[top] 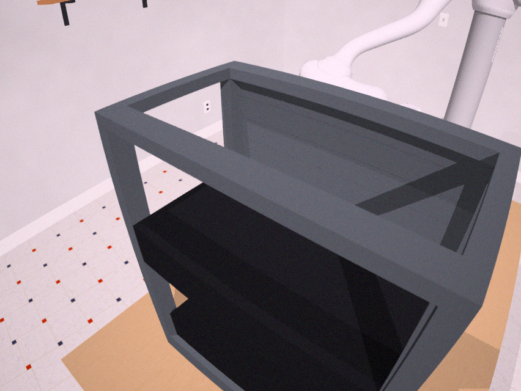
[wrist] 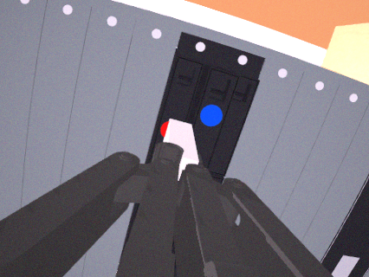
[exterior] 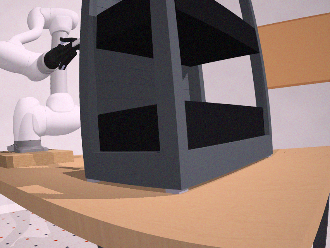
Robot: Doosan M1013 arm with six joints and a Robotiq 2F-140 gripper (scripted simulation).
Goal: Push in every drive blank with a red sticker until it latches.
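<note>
The grey rack [exterior: 165, 93] stands upright on the wooden table; it also fills the top view [top: 302, 201]. In the wrist view its front panel has a dark bay [wrist: 208, 106] holding narrow drive blanks. One blank carries a red sticker [wrist: 165, 128], mostly hidden behind a white bar. The blank beside it carries a blue sticker [wrist: 211, 116]. My gripper [wrist: 175, 138] is shut around the white bar, whose end points at the red-stickered blank. In the exterior view the gripper [exterior: 70, 43] meets the rack's far face near the top.
The robot base [exterior: 29, 145] sits on a wooden block at the table's far left. A row of pale dots [wrist: 112, 21] runs along the rack's front. A second dark bay [wrist: 348, 242] shows at the lower right. The table edge is close to the rack's near foot [exterior: 176, 191].
</note>
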